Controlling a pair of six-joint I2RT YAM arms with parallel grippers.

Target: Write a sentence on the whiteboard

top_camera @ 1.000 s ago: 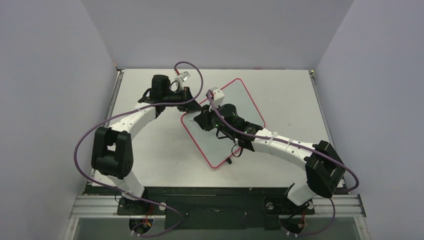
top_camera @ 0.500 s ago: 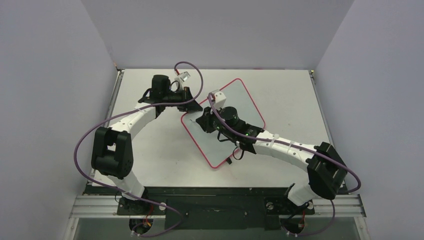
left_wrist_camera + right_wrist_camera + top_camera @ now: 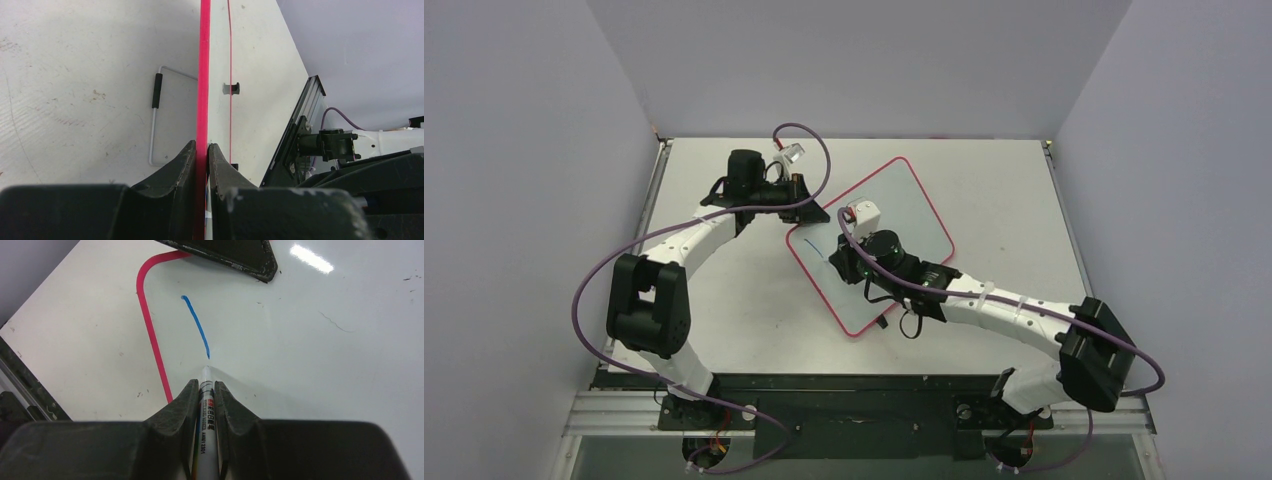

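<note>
Here, near the middle of the table [image 3: 724, 300], turned askew: the whiteboard [image 3: 914, 215], pinched at its ten o'clock edge by the left gripper [image 3: 201, 147], jaws all but shut with only the thin red rim between them. Further right, clasped in the right gripper [image 3: 205, 385], jaws closed snugly round the barrel: a marker [image 3: 206, 415], nib aimed at twelve o'clock in the wrist view and sitting just short of the near end of the sentence [image 3: 196, 325], so far a single short blue stroke beside the red border. Impossible to tell whether touching the glossy surface or just above it. For a clean line: hold the left clamp firm against any sliding under the pen; press lightly and evenly; lift fully between strokes; begin close to the nine o'clock border and work toward three o'clock, leaving room for the remaining words; make letters small and rows level.
</note>
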